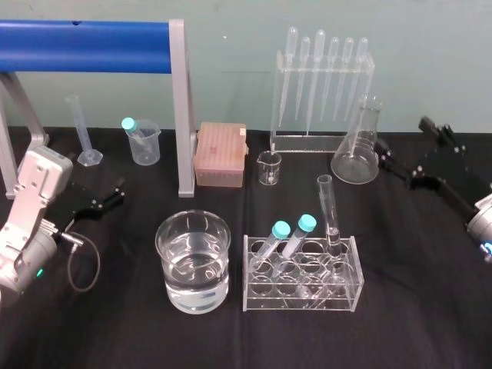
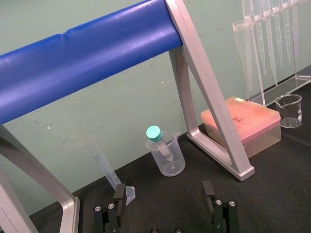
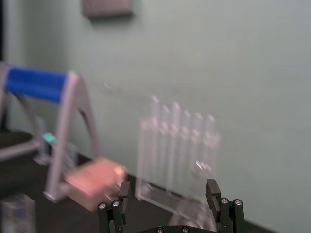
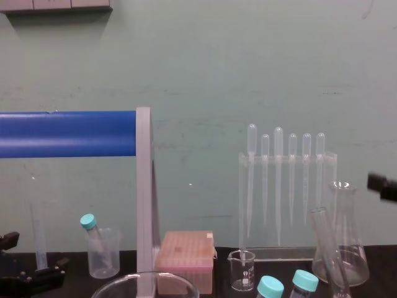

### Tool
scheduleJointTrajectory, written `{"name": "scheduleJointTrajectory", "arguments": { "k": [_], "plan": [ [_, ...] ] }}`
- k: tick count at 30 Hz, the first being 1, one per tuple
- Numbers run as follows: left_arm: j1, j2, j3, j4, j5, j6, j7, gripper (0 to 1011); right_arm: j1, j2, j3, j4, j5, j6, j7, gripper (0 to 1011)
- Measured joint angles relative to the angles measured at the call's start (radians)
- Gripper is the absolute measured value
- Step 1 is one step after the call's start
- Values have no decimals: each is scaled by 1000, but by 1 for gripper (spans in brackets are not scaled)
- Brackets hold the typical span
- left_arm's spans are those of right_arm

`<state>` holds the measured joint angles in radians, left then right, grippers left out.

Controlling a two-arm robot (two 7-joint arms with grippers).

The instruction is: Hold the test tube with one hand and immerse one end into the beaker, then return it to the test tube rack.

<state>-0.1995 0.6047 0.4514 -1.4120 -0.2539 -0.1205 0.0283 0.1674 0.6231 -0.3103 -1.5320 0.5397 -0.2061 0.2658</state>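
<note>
A pale green wall point(image 4: 248, 62), scuffed in places, rises straight behind my black counter point(image 1: 415, 330). To my left, a thick blue bar point(image 1: 84, 46) on grey metal legs point(image 1: 183, 108) stands at the counter's back edge, close against that wall.

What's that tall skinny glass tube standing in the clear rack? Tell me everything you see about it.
The test tube is long, thin, clear glass, with an open, slightly flared rim and no cap. It stands almost upright at the right end of the clear rack, taller than the teal-capped tubes beside it. Only the rack touches it; the left gripper and right gripper sit apart, jaws open.
</note>
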Motion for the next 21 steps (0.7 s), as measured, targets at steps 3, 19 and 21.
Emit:
{"name": "scheduleJointTrajectory", "arguments": {
  "k": [3,19,21],
  "plan": [
    [0,0,0,0,0,0,0,1000,-2,4,13,-23,40,-13,58,1002],
    [0,0,0,0,0,0,0,1000,5,25,-12,-73,110,-11,348,1002],
    [0,0,0,0,0,0,0,1000,5,25,-15,-71,109,-5,354,1002]
  ]
}}
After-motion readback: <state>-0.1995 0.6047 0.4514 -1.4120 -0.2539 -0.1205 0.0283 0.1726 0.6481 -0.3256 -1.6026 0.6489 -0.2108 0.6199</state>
